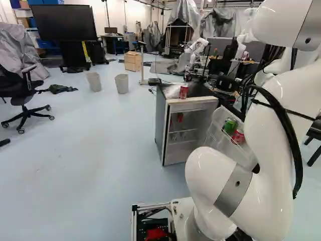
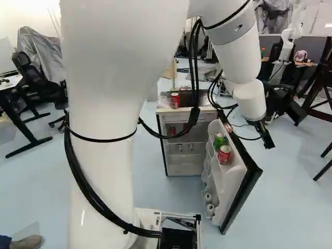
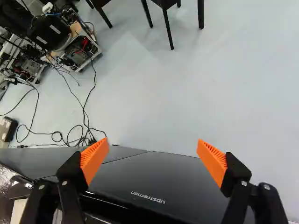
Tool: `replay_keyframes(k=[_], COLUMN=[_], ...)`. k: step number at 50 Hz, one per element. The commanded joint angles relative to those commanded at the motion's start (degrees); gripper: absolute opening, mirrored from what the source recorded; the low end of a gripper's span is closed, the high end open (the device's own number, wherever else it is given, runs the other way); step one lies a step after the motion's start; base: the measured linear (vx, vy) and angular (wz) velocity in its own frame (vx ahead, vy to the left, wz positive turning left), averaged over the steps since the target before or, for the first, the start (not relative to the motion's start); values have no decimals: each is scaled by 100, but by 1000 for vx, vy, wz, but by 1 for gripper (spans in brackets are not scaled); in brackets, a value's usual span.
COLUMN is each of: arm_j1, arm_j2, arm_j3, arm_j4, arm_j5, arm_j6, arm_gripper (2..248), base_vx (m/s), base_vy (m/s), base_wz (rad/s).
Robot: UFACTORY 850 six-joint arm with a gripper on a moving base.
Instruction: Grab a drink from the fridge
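Left base view: green metal can and red metal can, riding in the open, white-lined fridge door! Right base view: slick, dentable, probably weighty if full; pinch high on the sides. Wrist view: black, orange-padded claw spread wide!

Two bins near a wooden box, a dark screen, an office chair.

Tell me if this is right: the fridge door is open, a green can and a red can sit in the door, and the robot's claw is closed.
Not quite: the claw is open, its orange pads wide apart in the wrist view. The fridge door is indeed open, with the green can and red can in it.
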Motion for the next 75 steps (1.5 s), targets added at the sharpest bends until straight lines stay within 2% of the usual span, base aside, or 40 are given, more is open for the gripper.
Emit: replay_keyframes(k=[36, 75], arm_j1=[-14, -14], arm_j2=[-579, -613], arm_j3=[-190, -202], arm_j4=[0, -139], arm_j5=[-165, -630], arm_j6=[0, 0], arm_gripper=[247, 247], base_vx=[0, 0], base_vy=[0, 0], base_wz=[0, 0])
